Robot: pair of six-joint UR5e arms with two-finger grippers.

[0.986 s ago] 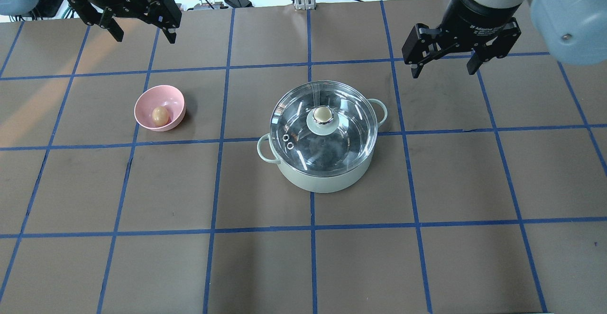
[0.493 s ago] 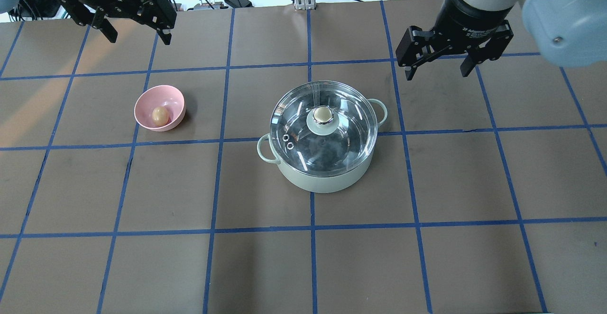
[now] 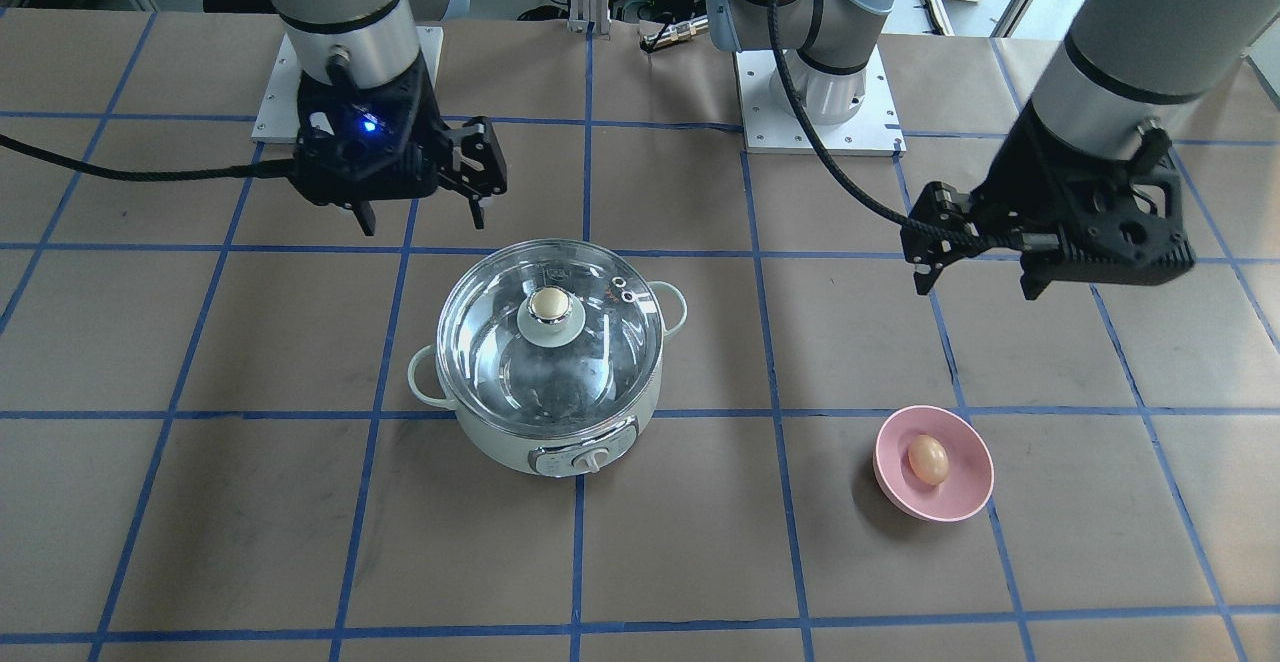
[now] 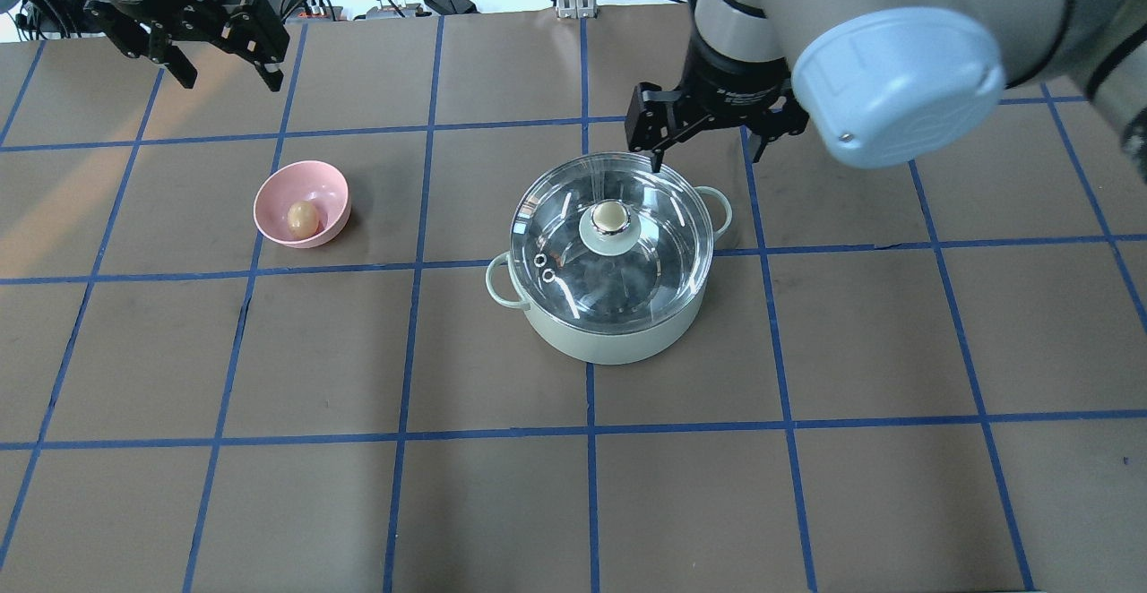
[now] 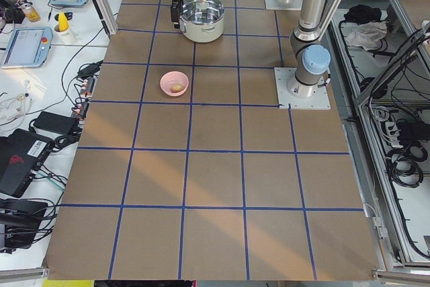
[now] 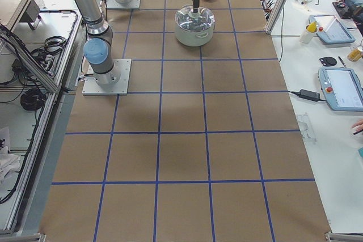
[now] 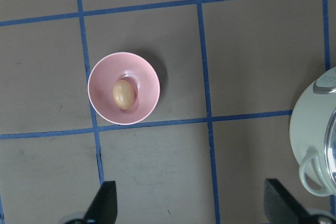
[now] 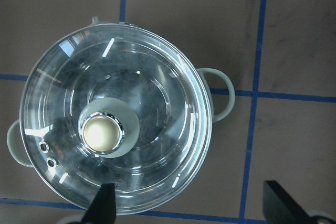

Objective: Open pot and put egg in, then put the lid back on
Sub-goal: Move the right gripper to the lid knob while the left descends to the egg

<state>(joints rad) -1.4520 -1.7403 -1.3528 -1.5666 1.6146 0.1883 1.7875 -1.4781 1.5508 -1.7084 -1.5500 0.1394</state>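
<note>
The lid (image 4: pixel 645 262) sits closed on the pot (image 4: pixel 609 347), so nothing can go in yet. Its knob (image 8: pixel 102 132) is your only grip point on the smooth glass. Your right fingers (image 8: pixel 102 205) are spread wide and hold nothing. They hang above the pot's rim, with the knob ahead of one fingertip and not midway between the two. You likely need to shift sideways until the knob is centred, then come down.

The egg (image 7: pixel 123 94) rests in the pink bowl (image 7: pixel 147 72), which stops it rolling on the worktop (image 4: pixel 806 485). It lies well apart from the pot. Your left fingers (image 7: pixel 105 205) are also wide and empty, high above the bowl, with the egg ahead of one tip. Waiting there seems sensible, since the lid must be lifted first.
</note>
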